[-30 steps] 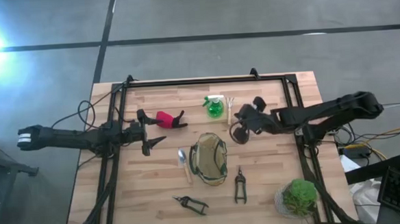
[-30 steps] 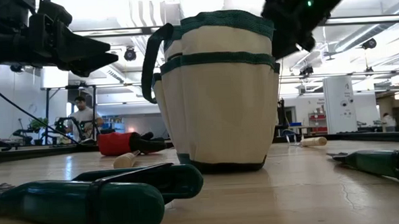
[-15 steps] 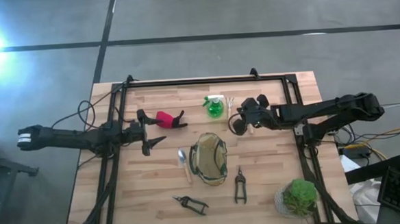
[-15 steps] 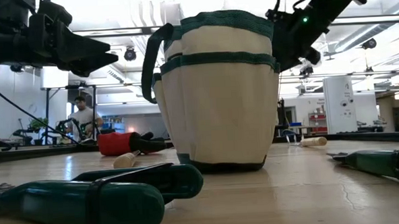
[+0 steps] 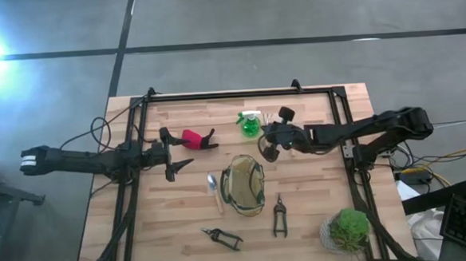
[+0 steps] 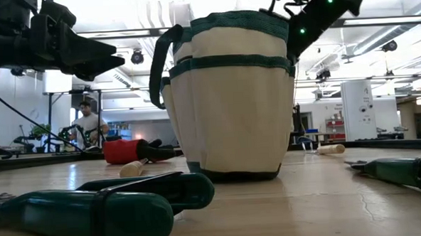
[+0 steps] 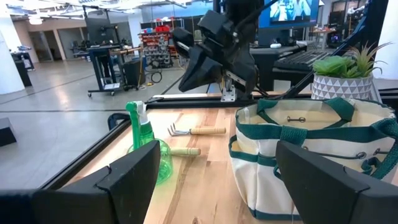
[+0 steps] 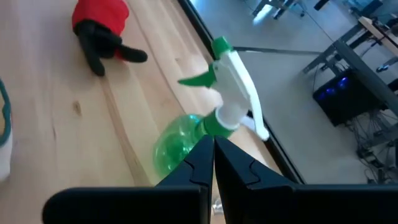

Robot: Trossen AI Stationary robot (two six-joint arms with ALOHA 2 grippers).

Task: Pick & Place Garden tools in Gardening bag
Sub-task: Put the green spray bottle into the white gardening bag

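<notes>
The gardening bag [image 5: 244,185] stands upright near the middle of the table, its mouth open upward, and nothing can be seen inside it from above. The tools are spread around it: the green spray bottle [image 5: 249,124] and two wooden-handled forks [image 7: 189,130] lie on the far side, the red-and-black tool [image 5: 194,139] to the far left, the trowel [image 5: 214,191] just beside the bag's left wall, and two pruners [image 5: 279,216] on the near side. The step in hand is judged to be an approach to the spray bottle: the right gripper [image 5: 267,148] hangs just right of the bottle with its fingers pressed together and nothing between them. Before any grasp the fingers would have to be spread and set around the bottle's neck or body. The left gripper [image 5: 179,167] waits at the left, fingers wide apart and empty. Open room is left between bottle and bag; the table's far frame rail [image 5: 223,94] runs close behind the bottle, and the potted plant [image 5: 348,229] stands at the near right corner, well apart.
</notes>
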